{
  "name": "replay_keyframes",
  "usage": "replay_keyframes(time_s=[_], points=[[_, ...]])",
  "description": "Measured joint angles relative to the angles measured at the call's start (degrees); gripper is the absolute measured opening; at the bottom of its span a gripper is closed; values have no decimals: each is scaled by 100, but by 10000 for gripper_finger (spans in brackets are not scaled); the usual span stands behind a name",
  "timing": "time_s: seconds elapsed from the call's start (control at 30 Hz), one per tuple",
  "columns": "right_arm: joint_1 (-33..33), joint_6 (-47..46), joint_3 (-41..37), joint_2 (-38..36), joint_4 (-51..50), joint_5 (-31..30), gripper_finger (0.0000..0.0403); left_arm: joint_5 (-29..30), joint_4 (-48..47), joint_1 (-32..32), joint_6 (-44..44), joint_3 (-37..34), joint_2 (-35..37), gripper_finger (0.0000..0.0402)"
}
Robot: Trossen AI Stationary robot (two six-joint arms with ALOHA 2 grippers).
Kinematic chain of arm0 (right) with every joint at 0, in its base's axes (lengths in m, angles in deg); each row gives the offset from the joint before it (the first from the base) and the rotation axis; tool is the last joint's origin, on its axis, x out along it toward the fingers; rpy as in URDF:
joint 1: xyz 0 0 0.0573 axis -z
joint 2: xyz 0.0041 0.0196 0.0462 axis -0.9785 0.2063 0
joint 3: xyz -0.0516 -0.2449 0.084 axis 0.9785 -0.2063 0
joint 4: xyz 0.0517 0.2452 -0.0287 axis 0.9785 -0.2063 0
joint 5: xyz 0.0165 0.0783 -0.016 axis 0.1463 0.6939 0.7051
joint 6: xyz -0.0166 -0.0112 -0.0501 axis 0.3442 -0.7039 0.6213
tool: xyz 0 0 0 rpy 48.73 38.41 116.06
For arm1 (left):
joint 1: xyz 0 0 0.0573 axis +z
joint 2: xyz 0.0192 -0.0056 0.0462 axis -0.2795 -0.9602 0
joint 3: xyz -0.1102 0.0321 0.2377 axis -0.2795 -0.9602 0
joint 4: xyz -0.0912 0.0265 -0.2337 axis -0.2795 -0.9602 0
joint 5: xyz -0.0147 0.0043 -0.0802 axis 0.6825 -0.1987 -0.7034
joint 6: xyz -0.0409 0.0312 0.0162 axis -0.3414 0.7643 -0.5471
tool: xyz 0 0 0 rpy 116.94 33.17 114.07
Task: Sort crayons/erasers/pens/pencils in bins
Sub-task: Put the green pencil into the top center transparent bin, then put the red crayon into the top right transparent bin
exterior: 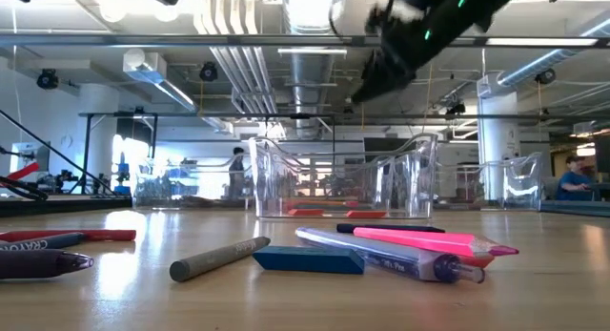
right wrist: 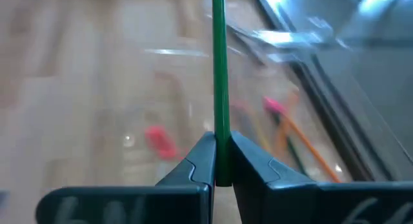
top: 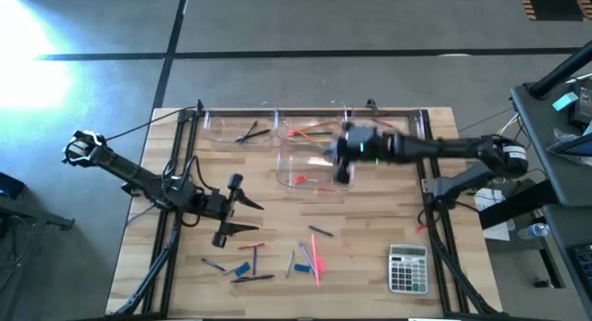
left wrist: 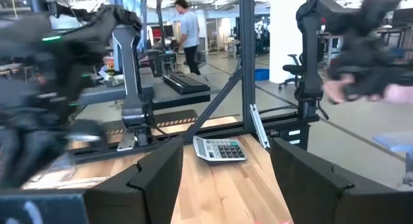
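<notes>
Near edge of the bench: the unsorted items lie loose. The low view shows a blue eraser, a grey crayon, a pink pencil and a pen beside it, all flat on the wood. A grey calculator sits at the near right corner.

Middle left: the left gripper waits over the bench with its fingers spread wide and nothing between them.

Middle to far: the right gripper is closed on a green pencil, pinched near one end. The pencil's long axis runs crosswise to the fingers, and its free end points up, away from the clear bins below. The high view places this gripper above the middle bins, off the bench surface.

Step in hand, as judged: carrying a picked pencil to its bin. The far bin already holds orange and pink sticks, so it reads as the pencil bin; the nearer bin holds a small red piece, probably an eraser.

Next move, as judged: bring the pencil over the far bin, tilt it so its length fits within the walls, then release.
</notes>
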Motion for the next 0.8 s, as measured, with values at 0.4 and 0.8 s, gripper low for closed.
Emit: replay_keyframes(time_s=[0.4,0.8], points=[[2249,5,0,741,-8,1605,29,5,-8,4,9,-12,0,219],[2240,-441,308,779,87,1649,154,35,-10,9,-41,-33,-7,219]])
